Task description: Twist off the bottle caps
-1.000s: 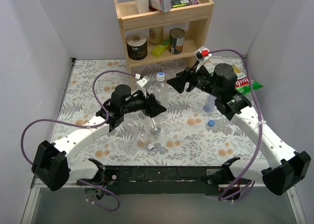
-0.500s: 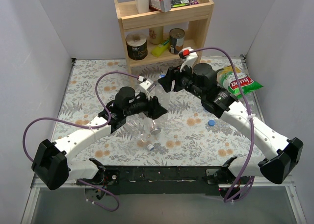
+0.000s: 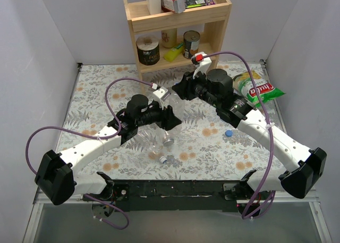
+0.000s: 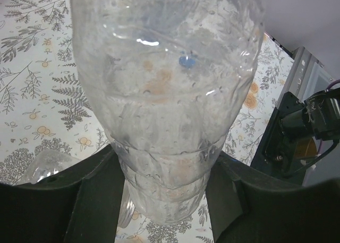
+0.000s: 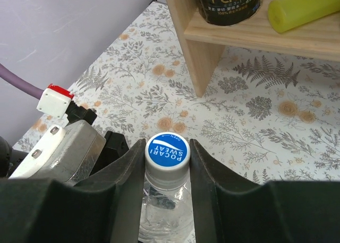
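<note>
Since a second ago, my right gripper [image 5: 167,145] has been swinging in from the right over the upright bottle [image 4: 164,94]. Its fingers are now pressing on both sides of the blue cap [image 5: 168,153], which is sitting on that bottle's neck.

Nearest my bases, a colourless bottle [image 3: 150,142] is lying on its side on the floral tabletop [image 3: 95,94]. A silvery ring [image 3: 169,142] is showing just beside it; I cannot tell whether it is a cap or a bottle mouth. A loose blue cap [image 3: 228,132] is lying right of centre, near my right forearm and apart from any bottle.

At mid-tabletop my left gripper [image 3: 168,118] is holding the upright bottle by its lower body, with the fingers about half open and bearing on both sides.

Farther back, a green snack bag [image 3: 258,89] is lying on the right. A wooden shelf [image 3: 180,19] is standing at the rear wall, carrying tin cans [image 3: 192,43] and a yellow bottle [image 3: 173,52] on its lower board.
</note>
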Robot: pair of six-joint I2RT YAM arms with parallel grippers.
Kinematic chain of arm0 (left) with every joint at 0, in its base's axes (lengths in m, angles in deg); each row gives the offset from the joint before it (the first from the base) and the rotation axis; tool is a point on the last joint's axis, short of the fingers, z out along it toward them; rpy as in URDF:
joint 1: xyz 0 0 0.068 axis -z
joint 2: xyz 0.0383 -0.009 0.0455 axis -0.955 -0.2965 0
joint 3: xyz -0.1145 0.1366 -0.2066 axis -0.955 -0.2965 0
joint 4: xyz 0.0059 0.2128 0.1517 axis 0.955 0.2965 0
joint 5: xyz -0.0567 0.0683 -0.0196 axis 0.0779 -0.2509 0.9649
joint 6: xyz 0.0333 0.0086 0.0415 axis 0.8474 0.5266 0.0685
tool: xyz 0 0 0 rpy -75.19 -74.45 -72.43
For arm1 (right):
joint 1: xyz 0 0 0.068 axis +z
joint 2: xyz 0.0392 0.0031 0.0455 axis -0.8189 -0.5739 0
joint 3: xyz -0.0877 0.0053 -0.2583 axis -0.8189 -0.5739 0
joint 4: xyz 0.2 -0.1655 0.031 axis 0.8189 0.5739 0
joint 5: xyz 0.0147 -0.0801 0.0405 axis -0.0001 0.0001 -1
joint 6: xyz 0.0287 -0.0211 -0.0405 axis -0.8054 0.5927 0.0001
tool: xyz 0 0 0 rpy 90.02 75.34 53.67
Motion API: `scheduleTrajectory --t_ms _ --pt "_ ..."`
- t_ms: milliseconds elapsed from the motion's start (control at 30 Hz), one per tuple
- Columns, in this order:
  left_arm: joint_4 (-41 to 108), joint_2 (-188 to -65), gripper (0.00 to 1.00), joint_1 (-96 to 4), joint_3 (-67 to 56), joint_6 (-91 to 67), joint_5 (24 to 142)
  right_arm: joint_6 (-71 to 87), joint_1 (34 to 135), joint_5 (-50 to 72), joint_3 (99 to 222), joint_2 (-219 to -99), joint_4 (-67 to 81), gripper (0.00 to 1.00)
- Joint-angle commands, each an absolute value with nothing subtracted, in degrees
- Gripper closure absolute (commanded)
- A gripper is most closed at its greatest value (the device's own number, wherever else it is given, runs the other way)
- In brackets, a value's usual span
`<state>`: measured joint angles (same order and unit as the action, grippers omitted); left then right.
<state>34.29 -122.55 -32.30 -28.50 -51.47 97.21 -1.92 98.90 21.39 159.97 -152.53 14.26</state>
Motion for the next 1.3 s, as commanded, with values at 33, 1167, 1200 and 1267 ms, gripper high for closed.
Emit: scheduleTrajectory --t_ms 33,1167,1200,1267 --pt "34.37 -121.45 0.59 -31.70 -25.75 -49.46 97.47 -0.99 98.57 19.06 161.13 -153.11 11.17 0.81" --pt "8.52 -119.78 0.59 -40.41 -30.93 -64.76 143.45 -4.68 88.99 -37.72 148.65 -149.60 -12.47 0.99" --pt "9.31 -119.69 0.59 -40.49 -30.85 -64.32 142.13 -4.68 89.07 -36.93 148.56 -149.60 -11.95 0.99" --pt "13.87 -119.34 0.60 -40.49 -30.06 -60.90 136.45 -4.33 88.81 -35.18 148.82 -149.60 -10.72 0.99"
